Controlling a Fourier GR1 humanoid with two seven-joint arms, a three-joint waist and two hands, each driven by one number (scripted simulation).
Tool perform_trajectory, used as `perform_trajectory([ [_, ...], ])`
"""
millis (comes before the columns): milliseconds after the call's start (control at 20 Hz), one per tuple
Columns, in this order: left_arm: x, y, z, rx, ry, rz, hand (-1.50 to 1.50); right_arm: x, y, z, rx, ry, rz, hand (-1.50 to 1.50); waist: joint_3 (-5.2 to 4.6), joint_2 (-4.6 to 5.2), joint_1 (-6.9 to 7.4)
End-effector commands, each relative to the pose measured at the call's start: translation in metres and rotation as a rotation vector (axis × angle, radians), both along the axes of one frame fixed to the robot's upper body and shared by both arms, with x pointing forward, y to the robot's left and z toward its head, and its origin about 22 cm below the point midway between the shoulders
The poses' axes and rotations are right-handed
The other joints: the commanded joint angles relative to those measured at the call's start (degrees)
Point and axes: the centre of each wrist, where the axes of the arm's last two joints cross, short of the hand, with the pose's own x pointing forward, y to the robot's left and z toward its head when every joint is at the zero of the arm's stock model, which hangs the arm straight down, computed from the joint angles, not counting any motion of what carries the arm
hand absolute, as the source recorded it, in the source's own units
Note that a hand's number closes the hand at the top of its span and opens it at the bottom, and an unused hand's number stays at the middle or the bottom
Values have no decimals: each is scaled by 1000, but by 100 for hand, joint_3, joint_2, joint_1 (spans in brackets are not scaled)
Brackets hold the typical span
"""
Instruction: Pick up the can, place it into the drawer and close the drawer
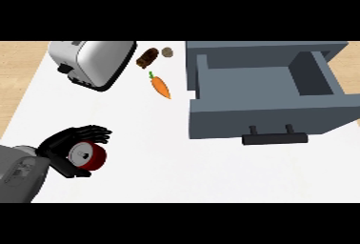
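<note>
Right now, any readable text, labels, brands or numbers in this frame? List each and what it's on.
None readable.
Can: red side and silver top, no label legible; the left hand is open beside it, hiding part of it.
Toaster: dark controls on its side, no lettering to be made out.
Drawer: plain grey front with a black handle, no markings.
Carrot and the two brown items beside it: no text.
</note>
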Motion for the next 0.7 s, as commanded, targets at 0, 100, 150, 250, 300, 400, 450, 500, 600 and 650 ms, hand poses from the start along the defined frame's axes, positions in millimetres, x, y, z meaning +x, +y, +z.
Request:
perform_trajectory([
  [0,-7,-11,-14,-242,62,-134,150,-4,10,-1,-4,6,2,-150,-37,16,19],
  [100,-3,-25,-18,-234,102,-189,150,1,5,0,6,3,3,-150,-39,34,17],
  [150,4,-26,-12,-240,86,-191,150,6,13,-7,36,-6,26,-150,-40,47,8],
  [250,13,-35,-5,-285,51,-215,150,1,10,1,15,-3,7,-150,-39,24,22],
  [300,7,-29,-6,-306,65,-240,150,-6,7,-2,21,7,-18,-150,-32,-8,53],
  [400,5,-43,-12,-334,60,-257,150,-5,13,5,21,-11,-5,-150,-40,-6,60],
  [450,9,-45,-6,-343,54,-294,150,-6,2,-7,27,26,-17,-150,-25,-23,121],
  [500,5,-33,-9,-341,11,-129,150,-3,18,-4,30,4,-17,-150,-26,-11,149],
  [600,2,-54,-26,-346,-42,228,150,-10,9,1,16,15,-37,-150,-19,-35,180],
  [650,-1,-58,-30,-354,-66,381,150,-10,7,1,28,9,-34,-150,-15,-56,249],
])
